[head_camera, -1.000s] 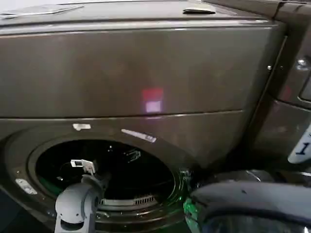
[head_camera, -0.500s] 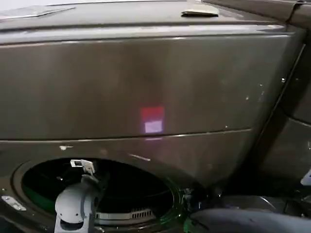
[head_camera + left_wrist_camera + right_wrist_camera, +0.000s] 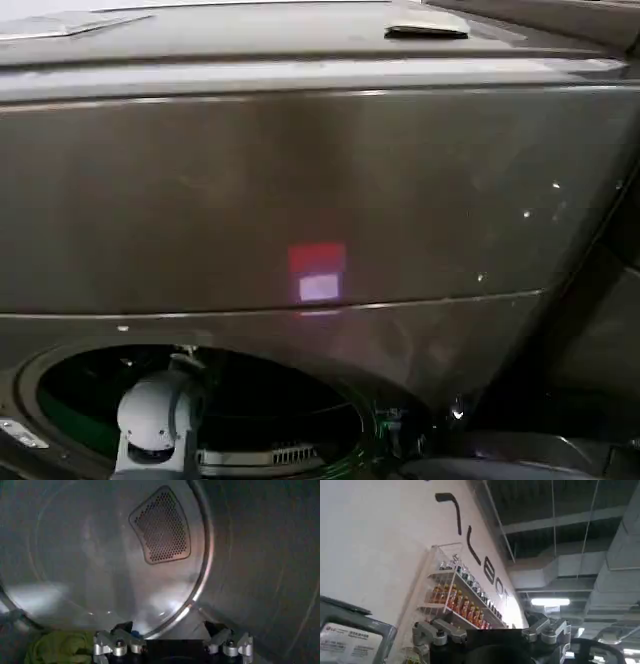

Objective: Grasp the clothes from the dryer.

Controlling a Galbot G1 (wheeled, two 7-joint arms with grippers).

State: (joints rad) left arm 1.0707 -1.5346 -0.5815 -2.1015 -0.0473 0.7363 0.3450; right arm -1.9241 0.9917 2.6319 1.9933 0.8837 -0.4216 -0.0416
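Note:
The dryer [image 3: 300,180] is a large grey-bronze machine, and its round porthole [image 3: 260,395] lies low in the head view. My left arm [image 3: 150,420] reaches through that opening. In the left wrist view, my left gripper [image 3: 169,629] stands open inside the steel drum [image 3: 250,570], its fingertips [image 3: 122,628] wide apart with nothing between them. A yellow-green garment of the clothes [image 3: 55,647] lies crumpled on the drum floor, off to one side of the fingers and apart from them. My right gripper [image 3: 487,626] is open and empty, pointing up at a wall away from the dryer.
A perforated vent [image 3: 160,527] sits in the drum's back wall. A flat pale item [image 3: 428,24] rests on the dryer top. The right wrist view looks at a shelf of bottles [image 3: 462,605], the ceiling and a silver LG-labelled panel [image 3: 345,637].
The head view has shifted, so the porthole sits lower and the sticker at the right has left the frame. My left arm stays in the opening.

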